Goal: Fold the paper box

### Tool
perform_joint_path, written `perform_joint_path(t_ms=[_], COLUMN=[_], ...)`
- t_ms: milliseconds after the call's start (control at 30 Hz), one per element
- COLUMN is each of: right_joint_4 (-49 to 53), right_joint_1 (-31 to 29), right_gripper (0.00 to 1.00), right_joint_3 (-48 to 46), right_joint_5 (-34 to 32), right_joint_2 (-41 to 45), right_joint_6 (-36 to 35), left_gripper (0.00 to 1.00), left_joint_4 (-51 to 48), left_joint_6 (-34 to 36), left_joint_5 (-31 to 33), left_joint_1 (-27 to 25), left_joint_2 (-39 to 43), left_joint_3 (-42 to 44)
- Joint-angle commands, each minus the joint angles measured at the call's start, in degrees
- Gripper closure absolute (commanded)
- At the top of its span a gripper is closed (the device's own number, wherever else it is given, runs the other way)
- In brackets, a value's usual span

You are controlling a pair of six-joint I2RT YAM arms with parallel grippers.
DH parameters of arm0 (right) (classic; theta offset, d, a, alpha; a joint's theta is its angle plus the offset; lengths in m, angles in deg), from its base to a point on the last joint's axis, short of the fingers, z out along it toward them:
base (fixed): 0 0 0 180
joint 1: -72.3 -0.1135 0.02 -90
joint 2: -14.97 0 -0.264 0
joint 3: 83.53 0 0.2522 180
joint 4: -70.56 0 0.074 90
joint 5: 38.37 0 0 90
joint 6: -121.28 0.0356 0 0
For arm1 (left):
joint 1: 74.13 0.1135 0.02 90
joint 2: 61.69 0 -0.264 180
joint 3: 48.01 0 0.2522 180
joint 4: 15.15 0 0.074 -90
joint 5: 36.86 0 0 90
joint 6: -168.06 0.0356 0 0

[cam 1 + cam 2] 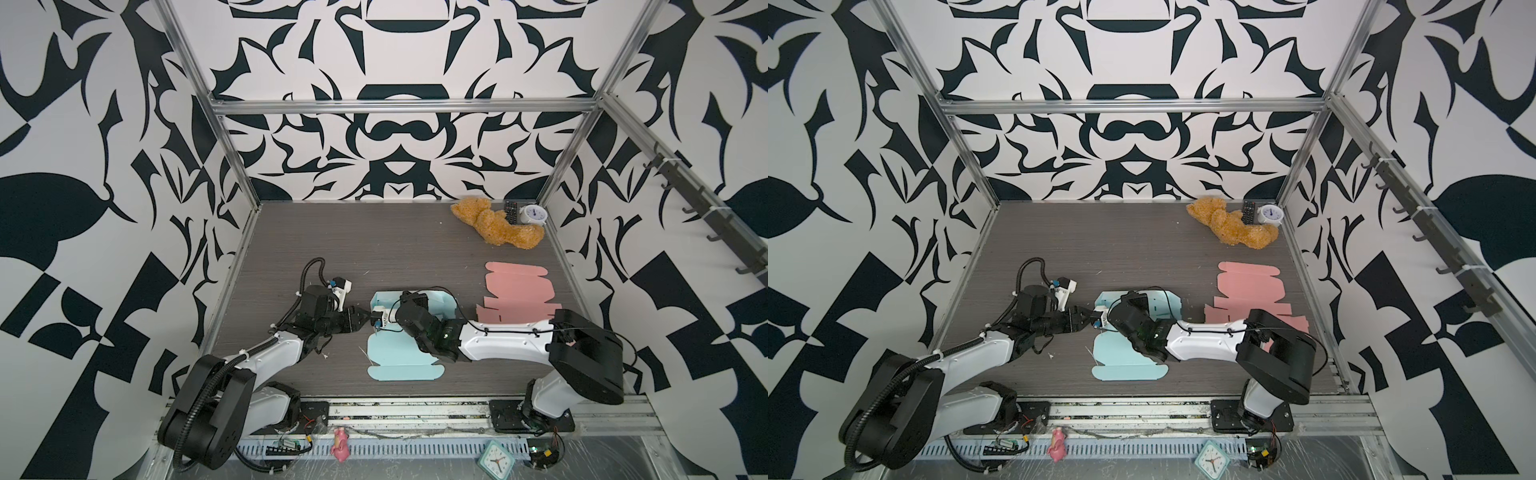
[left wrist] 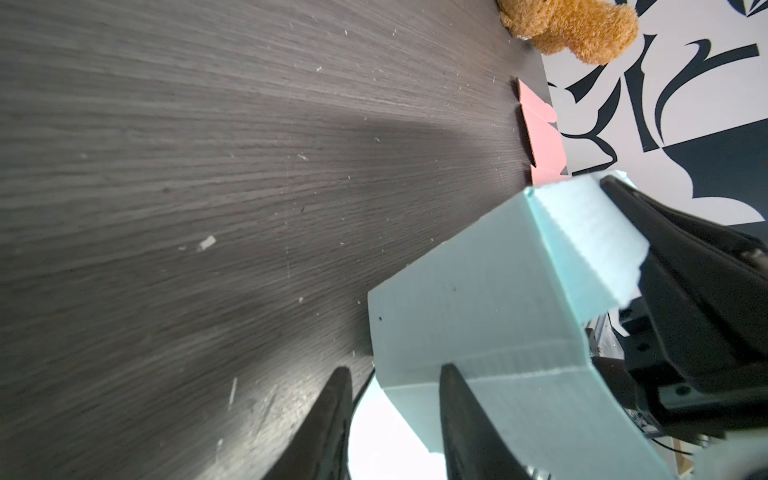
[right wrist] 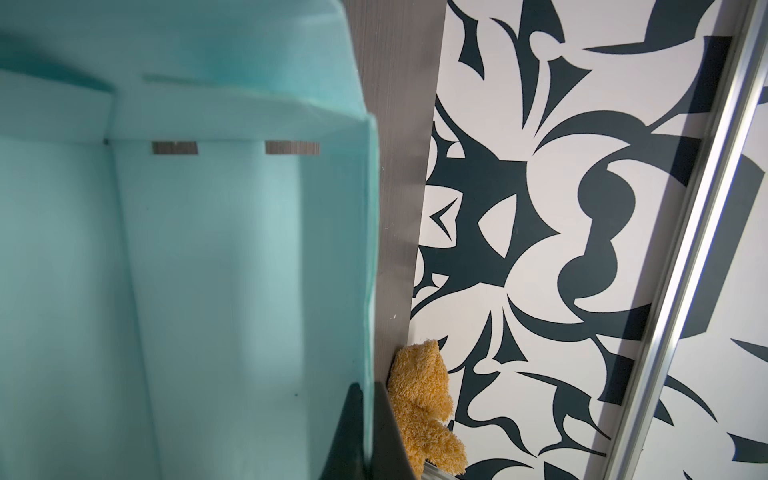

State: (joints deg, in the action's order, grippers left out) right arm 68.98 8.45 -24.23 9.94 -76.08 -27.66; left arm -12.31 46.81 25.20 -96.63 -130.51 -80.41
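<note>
Half-folded blue box (image 1: 390, 353) at mid table (image 1: 332, 249), right jaws pinched tight on its raised wall, left jaws partway apart just outside that wall's corner, holding nothing.

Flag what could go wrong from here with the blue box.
1. Only the right gripper pinches one wall of the blue box. The left gripper is open, so the raised walls may spring flat.
2. One of its fingers lies close to the box and could snag it.
</note>
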Motion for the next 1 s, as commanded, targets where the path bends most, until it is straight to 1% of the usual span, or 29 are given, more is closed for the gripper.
perform_joint_path(t_ms=[0, 200, 433, 667, 733, 967], right_joint_4=[-3.29, -6.99, -8.88, -10.44, -11.24, -12.34], right_joint_1=[-0.87, -1.15, -2.09, -2.89, -3.29, -3.97], right_gripper=[1.0, 1.0, 0.98, 0.98, 0.96, 0.94], right_joint_3=[-1.1, -2.02, -3.15, -3.73, -4.05, -4.5], right_joint_5=[-0.91, -1.61, -2.17, -2.68, -3.09, -3.36], right_joint_2=[0.22, -0.35, -0.43, -0.97, -1.29, -2.15], right_joint_6=[-1.63, -3.77, -5.25, -6.31, -7.19, -7.76], left_gripper=[0.59, 0.51, 0.49, 0.47, 0.46, 0.45], left_joint_4=[2.43, 3.14, 5.03, 8.01, 10.73, 17.28], left_joint_6=[1.36, 2.06, 2.68, 3.58, 5.65, 6.75], left_joint_5=[2.03, 9.9, 15.33, 16.53, 17.22, 17.18], left_joint_1=[-1.02, -6.38, -11.06, -11.27, -11.54, -12.3], left_joint_2=[1.58, 5.57, 7.77, 8.13, 6.59, 2.46], left_joint_3=[1.43, 4.67, 7.21, 7.89, 7.55, 8.03])
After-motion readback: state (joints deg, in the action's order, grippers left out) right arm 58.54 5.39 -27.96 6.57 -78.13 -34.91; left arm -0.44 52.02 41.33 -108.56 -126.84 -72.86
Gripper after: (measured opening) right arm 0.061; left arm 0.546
